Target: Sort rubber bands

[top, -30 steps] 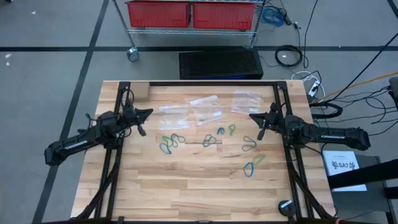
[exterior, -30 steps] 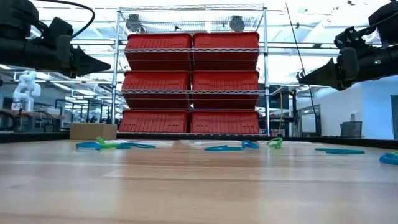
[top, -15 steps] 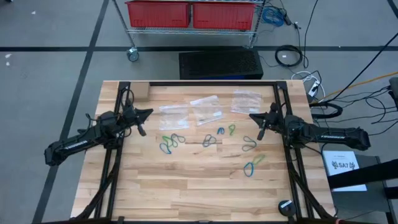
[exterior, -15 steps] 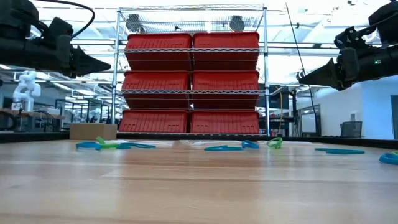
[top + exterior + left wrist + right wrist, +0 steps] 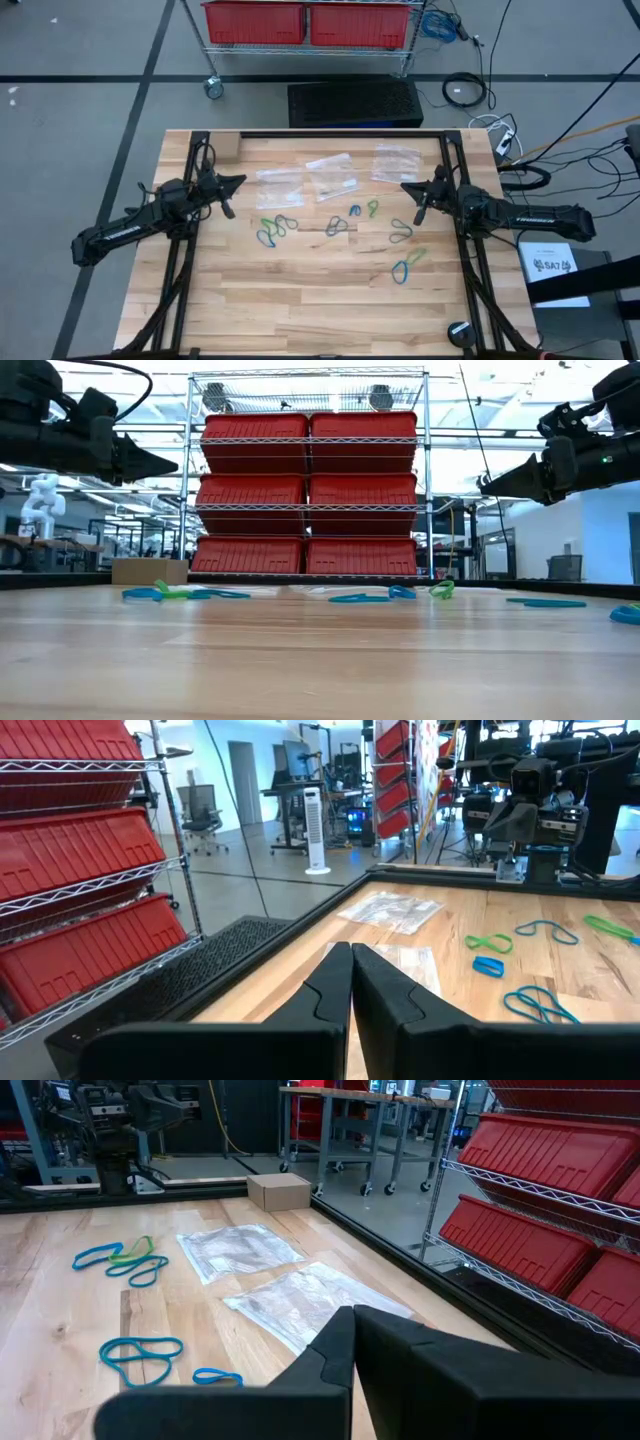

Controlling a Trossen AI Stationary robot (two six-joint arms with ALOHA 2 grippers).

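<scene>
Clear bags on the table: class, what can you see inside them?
The three clear bags lie flat on the table. No rubber bands show inside them; their contents cannot be made out.

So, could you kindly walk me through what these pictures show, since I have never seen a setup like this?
This is a two-armed robot at a wooden table. One picture looks straight down on it, one looks level across the tabletop, and two come from cameras on the wrists. From above, the left hand waits at the table's left side and the right hand at its right; both are raised, shut and hold nothing. Scattered between them lie the rubber bands, thin blue and green loops, meant to be sorted. Beyond them, toward the far edge, lie clear plastic bags, and a small cardboard box sits in a far corner. The shelves with red bins stand in the room behind, off the table.
</scene>
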